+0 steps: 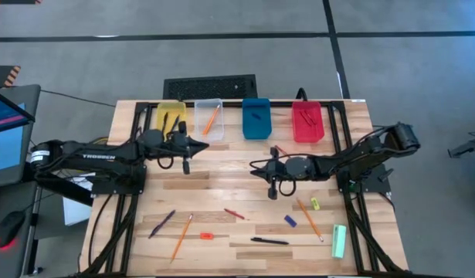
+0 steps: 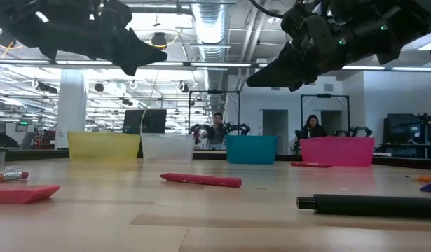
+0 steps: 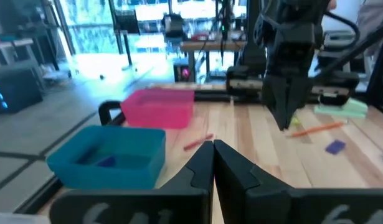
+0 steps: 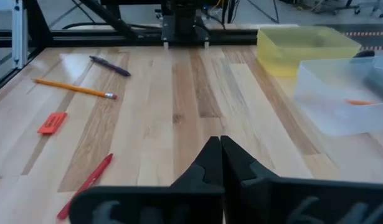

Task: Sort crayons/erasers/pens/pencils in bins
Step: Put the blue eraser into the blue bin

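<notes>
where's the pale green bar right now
In the high view the pale green rectangular bar lies on the wooden table near its front right corner, just right of a long orange pencil and below a small yellow eraser.

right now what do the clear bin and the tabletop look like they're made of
Clear bin: probably thin translucent plastic with a frosted finish; the orange pencil inside shows through its wall.
Tabletop: wood planks, smooth and slightly glossy; visible grain, mixed light and darker strips, faint reflections.
</notes>
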`<move>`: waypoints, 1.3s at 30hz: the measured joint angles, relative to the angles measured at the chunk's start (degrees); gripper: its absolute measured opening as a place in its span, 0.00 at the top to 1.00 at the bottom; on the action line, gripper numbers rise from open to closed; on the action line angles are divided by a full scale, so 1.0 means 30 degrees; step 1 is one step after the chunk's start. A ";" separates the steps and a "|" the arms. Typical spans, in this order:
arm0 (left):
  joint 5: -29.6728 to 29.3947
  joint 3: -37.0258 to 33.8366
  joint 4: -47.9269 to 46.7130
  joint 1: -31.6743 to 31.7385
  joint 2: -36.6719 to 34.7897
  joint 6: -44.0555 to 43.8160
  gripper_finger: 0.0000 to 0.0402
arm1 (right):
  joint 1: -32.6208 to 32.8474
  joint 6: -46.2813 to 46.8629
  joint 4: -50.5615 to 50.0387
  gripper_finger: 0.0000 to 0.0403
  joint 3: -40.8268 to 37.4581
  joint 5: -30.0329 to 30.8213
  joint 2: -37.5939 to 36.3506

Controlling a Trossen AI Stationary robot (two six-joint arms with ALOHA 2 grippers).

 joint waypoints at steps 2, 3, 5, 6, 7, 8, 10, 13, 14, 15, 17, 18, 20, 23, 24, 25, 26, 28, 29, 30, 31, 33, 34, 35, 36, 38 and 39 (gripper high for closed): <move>-0.0006 -0.0294 0.0489 0.0000 -0.0006 0.0184 1.00 | 0.0187 0.0613 -0.2167 1.00 0.0545 0.0574 -0.0440; -0.0006 -0.0390 0.0557 0.0000 -0.0006 0.0266 1.00 | 0.0280 0.1044 -0.3426 1.00 0.0983 0.0970 -0.0574; -0.0006 -0.0485 0.0681 0.0000 -0.0004 0.0303 1.00 | 0.0548 0.2241 -0.6443 0.99 0.1923 0.1745 -0.0805; -0.0006 -0.0499 0.0709 0.0000 -0.0006 0.0374 1.00 | 0.0687 0.2900 -0.8036 0.99 0.2410 0.2001 -0.0880; -0.0006 -0.0537 0.0704 0.0004 -0.0006 0.0519 1.00 | 0.0842 0.3605 -0.9652 0.99 0.2931 0.2070 -0.0915; -0.0008 -0.0560 0.0653 0.0006 -0.0005 0.0694 1.00 | 0.0990 0.4357 -1.1127 0.99 0.3478 0.2094 -0.0921; -0.0013 -0.0560 0.0646 0.0007 0.0001 0.0927 1.00 | 0.1352 0.5892 -1.3928 0.99 0.4503 0.2087 -0.0924; -0.0013 -0.0560 0.0612 0.0007 0.0001 0.1145 1.00 | 0.1934 0.8360 -1.8194 0.99 0.5760 0.2068 -0.0877; -0.0013 -0.0560 0.0614 0.0007 0.0001 0.1186 1.00 | 0.2121 0.9206 -1.9558 0.99 0.6112 0.2029 -0.0877; -0.0013 -0.0560 0.0611 0.0007 0.0001 0.1186 1.00 | 0.2304 1.0179 -2.0766 0.99 0.6428 0.2011 -0.0877; -0.0013 -0.0560 0.0573 0.0007 0.0001 0.1186 1.00 | 0.2676 1.1904 -2.2983 0.99 0.6950 0.1878 -0.0877; -0.0013 -0.0560 0.0531 0.0007 0.0001 0.1194 1.00 | 0.2845 1.2657 -2.3969 0.99 0.7181 0.1601 -0.0877; -0.0013 -0.0560 0.0456 0.0007 0.0001 0.1304 1.00 | 0.3125 1.3978 -2.5524 0.99 0.7567 0.1262 -0.0877; -0.0006 -0.0560 0.0442 0.0007 0.0001 0.1475 1.00 | 0.3382 1.5502 -2.6281 0.99 0.7697 0.0439 -0.0877; -0.0013 -0.0560 0.0442 0.0007 0.0001 0.1478 1.00 | 0.3459 1.5898 -2.6253 0.99 0.7697 0.0112 -0.0877; -0.0013 -0.0560 0.0432 0.0007 0.0001 0.1478 1.00 | 0.3613 1.6321 -2.6195 0.99 0.7704 -0.0170 -0.0877; -0.0013 -0.0560 0.0399 0.0007 0.0001 0.1478 1.00 | 0.3783 1.6797 -2.6161 0.99 0.7704 -0.0397 -0.0877; -0.0010 -0.0560 0.0286 0.0007 0.0000 0.1478 1.00 | 0.4318 1.7956 -2.6150 0.99 0.7704 -0.0866 -0.0877; -0.0006 -0.0560 0.0201 0.0007 0.0001 0.1478 1.00 | 0.4675 1.8601 -2.6147 0.99 0.7704 -0.1069 -0.0877; -0.0006 -0.0560 0.0090 0.0007 0.0001 0.1498 1.00 | 0.5046 1.9291 -2.6151 0.99 0.7704 -0.1138 -0.0877; -0.0012 -0.0557 -0.0016 0.0007 0.0001 0.1542 1.00 | 0.5441 1.9958 -2.6147 0.98 0.7704 -0.1138 -0.0877; -0.0013 -0.0560 -0.0055 0.0007 0.0001 0.1543 1.00 | 0.6286 2.1280 -2.6130 0.97 0.7704 -0.1138 -0.0877; -0.0006 -0.0552 -0.0060 0.0007 0.0001 0.1551 1.00 | 0.6722 2.1921 -2.6084 0.97 0.7704 -0.1138 -0.0870; -0.0006 -0.0552 -0.0110 0.0007 0.0001 0.1551 1.00 | 0.7116 2.2602 -2.6015 0.96 0.7711 -0.1130 -0.0760; -0.0006 -0.0552 -0.0206 0.0007 0.0001 0.1551 1.00 | 0.7449 2.3290 -2.5876 0.95 0.7734 -0.1138 -0.0540; -0.0006 -0.0552 -0.0370 0.0007 0.0001 0.1558 1.00 | 0.8149 2.4529 -2.5803 0.93 0.7704 -0.1148 -0.0131; -0.0006 -0.0552 -0.0386 0.0007 0.0001 0.1558 1.00 | 0.8444 2.5003 -2.5666 0.91 0.7713 -0.1152 0.0058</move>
